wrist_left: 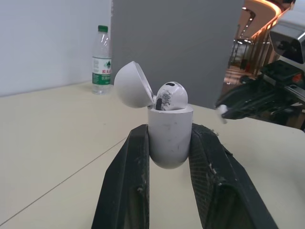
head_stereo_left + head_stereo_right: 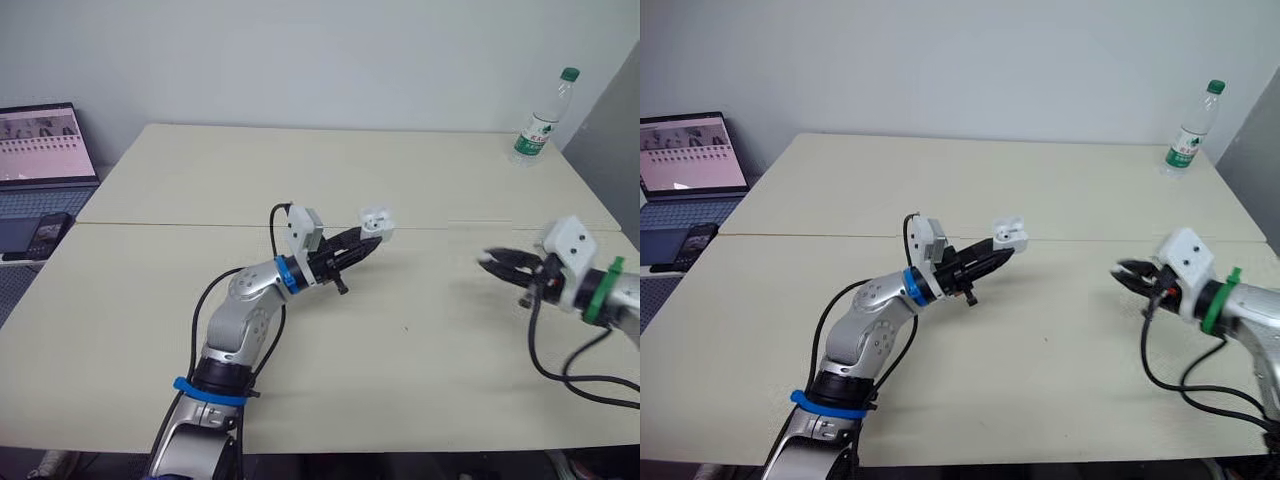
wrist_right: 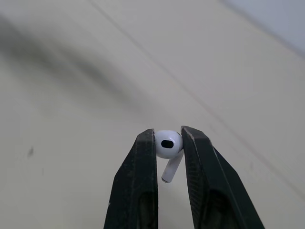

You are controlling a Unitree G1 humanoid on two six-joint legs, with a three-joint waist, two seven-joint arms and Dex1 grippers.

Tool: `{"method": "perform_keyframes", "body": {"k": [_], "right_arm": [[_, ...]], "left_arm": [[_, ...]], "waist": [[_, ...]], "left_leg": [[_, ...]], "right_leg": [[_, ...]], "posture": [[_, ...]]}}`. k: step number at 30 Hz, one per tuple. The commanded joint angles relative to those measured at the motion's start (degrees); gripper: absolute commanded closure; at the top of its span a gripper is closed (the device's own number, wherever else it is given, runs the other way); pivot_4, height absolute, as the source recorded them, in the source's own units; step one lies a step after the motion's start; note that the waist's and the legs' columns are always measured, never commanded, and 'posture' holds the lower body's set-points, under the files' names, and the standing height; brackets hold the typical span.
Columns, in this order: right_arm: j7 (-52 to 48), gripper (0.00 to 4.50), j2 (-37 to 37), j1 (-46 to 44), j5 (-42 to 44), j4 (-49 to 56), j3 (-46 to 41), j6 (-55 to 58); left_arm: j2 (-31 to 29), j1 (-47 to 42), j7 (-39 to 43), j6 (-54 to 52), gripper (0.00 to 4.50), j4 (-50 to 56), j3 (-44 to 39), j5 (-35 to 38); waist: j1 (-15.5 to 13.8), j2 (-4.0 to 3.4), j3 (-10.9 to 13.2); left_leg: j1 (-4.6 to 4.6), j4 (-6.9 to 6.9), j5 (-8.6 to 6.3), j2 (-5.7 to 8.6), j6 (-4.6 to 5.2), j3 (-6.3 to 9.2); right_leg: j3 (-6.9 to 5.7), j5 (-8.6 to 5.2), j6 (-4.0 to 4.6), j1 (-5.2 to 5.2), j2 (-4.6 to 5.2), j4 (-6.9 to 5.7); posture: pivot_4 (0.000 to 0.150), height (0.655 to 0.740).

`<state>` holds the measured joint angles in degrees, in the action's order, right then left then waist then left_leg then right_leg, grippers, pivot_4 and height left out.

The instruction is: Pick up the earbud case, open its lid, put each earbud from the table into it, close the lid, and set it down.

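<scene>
White case (image 1: 169, 140) with seated earbud (image 1: 170, 96), left tool (image 1: 170, 132), loose earbud (image 3: 167, 143), right tool (image 3: 168, 135)

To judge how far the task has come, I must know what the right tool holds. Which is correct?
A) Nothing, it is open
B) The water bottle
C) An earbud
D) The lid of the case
C: the right tool is shut on a white earbud, pinched between its two black fingers, while the left tool holds the open earbud case.
</scene>
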<state>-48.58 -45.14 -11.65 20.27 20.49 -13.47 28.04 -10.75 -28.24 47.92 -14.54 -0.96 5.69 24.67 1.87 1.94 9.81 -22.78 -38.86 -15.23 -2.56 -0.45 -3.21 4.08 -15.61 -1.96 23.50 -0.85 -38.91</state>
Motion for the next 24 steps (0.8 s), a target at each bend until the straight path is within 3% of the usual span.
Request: {"method": "perform_keyframes", "body": {"k": [1,9,24], "right_arm": [[5.7,4.11,5.7,-6.9,0.7,3.4,3.0,-1.8],[16.5,4.11,20.0,-14.7,1.6,5.6,7.9,-0.8],[16.2,4.11,21.4,-12.8,0.2,4.6,12.4,-5.2]], "left_arm": [[1.1,-2.1,-0.4,0.9,3.72,0.0,0.1,0.0],[2.2,-3.9,-1.1,0.8,3.72,-0.2,-0.2,0.2],[1.8,-3.6,-1.4,0.7,3.72,0.3,-0.5,0.4]], "waist": [[0.0,-0.01,0.0],[-0.1,-0.02,0.0],[-0.2,-0.02,0.0]], "left_leg": [[0.00,0.00,0.00,-0.03,0.00,0.00],[-0.14,0.02,0.00,0.01,0.00,0.09],[-0.13,0.02,0.00,0.01,0.00,0.11]], "right_leg": [[0.01,0.01,0.01,0.01,-0.02,-0.01],[0.00,0.17,0.30,0.08,0.04,0.03],[-0.03,0.18,0.31,0.08,0.04,0.00]], "posture": [[0.150,0.7362],[0.150,0.7362],[0.150,0.7362]]}}
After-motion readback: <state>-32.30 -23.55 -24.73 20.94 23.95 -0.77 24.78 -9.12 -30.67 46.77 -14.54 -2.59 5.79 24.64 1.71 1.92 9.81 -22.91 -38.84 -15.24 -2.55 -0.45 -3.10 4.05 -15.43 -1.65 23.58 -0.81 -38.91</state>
